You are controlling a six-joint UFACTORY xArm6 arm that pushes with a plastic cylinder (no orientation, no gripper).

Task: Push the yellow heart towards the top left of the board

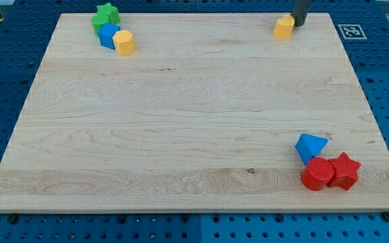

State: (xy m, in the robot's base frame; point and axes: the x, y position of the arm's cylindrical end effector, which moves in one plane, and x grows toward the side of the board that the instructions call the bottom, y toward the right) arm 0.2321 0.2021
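Observation:
A small yellow block [284, 27], which looks like the yellow heart, sits near the top edge of the wooden board [181, 135], right of centre. My dark rod comes down from the view's top, and my tip [298, 24] is right against the block's right side. A second yellow block, hexagon-like [123, 42], lies at the top left.
At the top left, a green star [105, 15] and a blue block [108, 35] are clustered with the yellow hexagon. At the bottom right are a blue triangle [310, 146], a red cylinder [317, 174] and a red star [344, 170]. A printed marker [350, 30] sits off the board's top right corner.

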